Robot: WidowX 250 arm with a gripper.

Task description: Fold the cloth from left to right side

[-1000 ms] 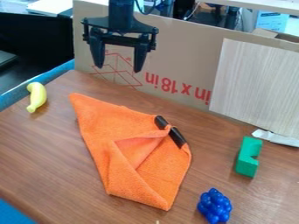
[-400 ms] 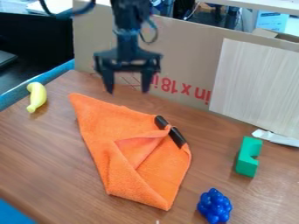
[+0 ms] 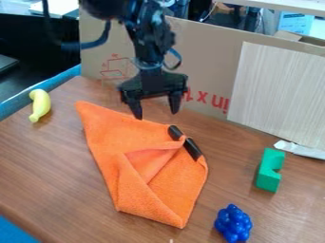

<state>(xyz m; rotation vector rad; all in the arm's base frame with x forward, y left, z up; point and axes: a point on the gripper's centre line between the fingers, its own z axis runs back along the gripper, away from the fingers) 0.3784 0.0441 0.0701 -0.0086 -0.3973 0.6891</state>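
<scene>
With the black two-finger gripper [image 3: 156, 115] hanging spread and empty, that kite-shaped orange fabric cloth [image 3: 108, 142] looks light and floppy, so pinch its pointed upper-left corner [image 3: 82, 107]

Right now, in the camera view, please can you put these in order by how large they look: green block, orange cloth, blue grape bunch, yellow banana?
1. Orange cloth, clearly the largest.
2. Green block, blue grape bunch and yellow banana: too alike to rank.

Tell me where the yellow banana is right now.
In the camera view, the banana lies on the table near the picture's left edge, left of the orange cloth.
</scene>
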